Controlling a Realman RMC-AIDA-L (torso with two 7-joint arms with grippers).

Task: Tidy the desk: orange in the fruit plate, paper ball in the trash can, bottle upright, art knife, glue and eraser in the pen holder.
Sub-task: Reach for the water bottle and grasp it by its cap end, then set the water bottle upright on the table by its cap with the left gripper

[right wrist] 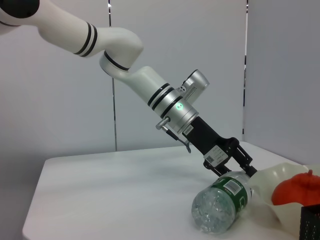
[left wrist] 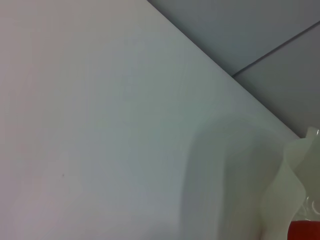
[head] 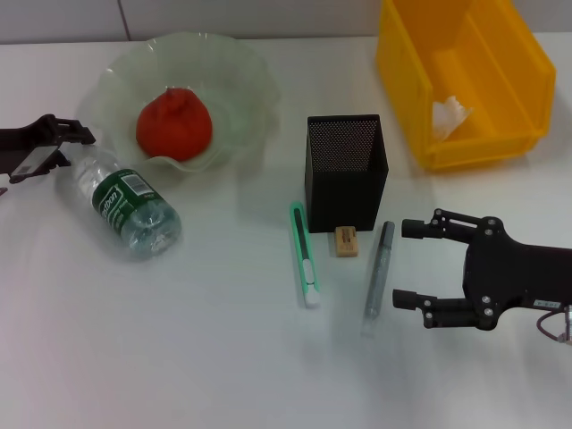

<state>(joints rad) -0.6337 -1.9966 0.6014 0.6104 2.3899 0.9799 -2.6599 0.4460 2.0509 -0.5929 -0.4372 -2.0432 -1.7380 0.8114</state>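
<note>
Right gripper [head: 413, 265]: jaws wide, empty, just beside glue [head: 378, 273].
Art knife [head: 305, 253], eraser [head: 346, 241]: on counter [head: 206, 357] before pen holder [head: 346, 170].
Bottle [head: 127, 202]: lying flat; light, smooth, likely rolls; grip at neck.
Left gripper [head: 79, 143]: at bottle's cap end; jaws' state unclear.
Orange [head: 173, 124]: in fruit plate [head: 237, 67].

The desk [head: 223, 357] carries the fruit plate [head: 234, 63], trash can [head: 500, 107], pen holder [head: 346, 174], lying bottle [head: 130, 204], art knife [head: 305, 256], eraser [head: 347, 241] and glue [head: 379, 275].

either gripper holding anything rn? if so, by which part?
Left gripper sits at the cap end of the lying bottle; whether it grips is unclear. Right gripper is open and empty, beside the glue.
</note>
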